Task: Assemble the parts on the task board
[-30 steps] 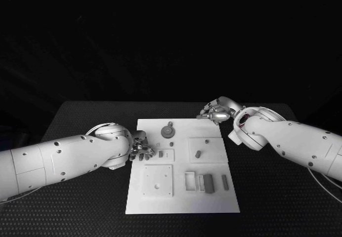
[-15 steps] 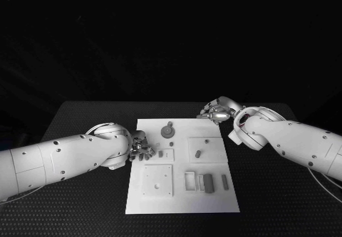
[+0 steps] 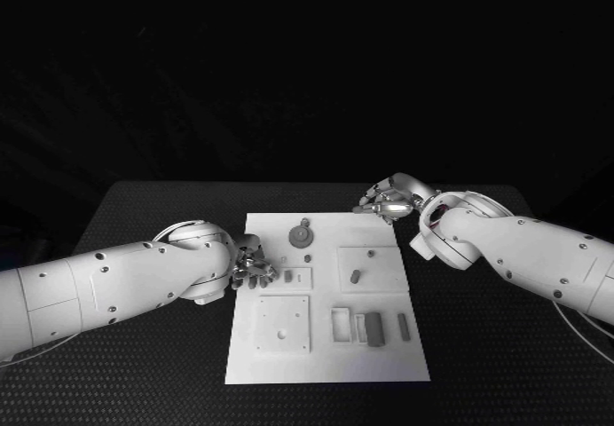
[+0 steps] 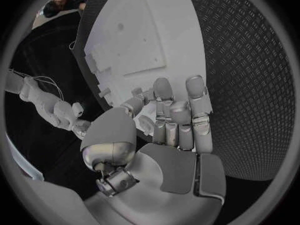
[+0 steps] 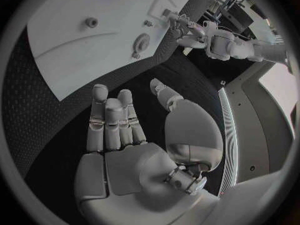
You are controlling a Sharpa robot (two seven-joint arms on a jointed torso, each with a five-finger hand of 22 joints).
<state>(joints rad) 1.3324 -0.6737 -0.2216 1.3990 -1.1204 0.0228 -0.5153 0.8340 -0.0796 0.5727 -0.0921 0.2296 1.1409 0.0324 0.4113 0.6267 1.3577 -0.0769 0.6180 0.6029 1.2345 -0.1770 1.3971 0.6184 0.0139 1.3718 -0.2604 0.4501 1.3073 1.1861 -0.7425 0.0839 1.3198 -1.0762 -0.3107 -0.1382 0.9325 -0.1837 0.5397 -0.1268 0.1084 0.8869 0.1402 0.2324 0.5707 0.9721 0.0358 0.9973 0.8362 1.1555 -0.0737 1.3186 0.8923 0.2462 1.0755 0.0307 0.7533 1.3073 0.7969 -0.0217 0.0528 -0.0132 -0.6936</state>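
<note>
Task board point(image 3: 326, 364) lies mid-worktop point(image 3: 153, 213), small grey parts point(image 3: 302, 235) lying or standing on it. Left hand point(image 3: 254, 264) at board's left edge, fingers nearly closed, holding nothing. Right hand point(image 3: 388, 202) just off board's far right corner, fingers loosely spread, nothing held.

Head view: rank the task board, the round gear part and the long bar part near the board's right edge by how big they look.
1. task board, by far the largest.
2. round gear part.
3. long bar part, slimmer; its length looks close to the gear's width, so this order is unsure.
</note>
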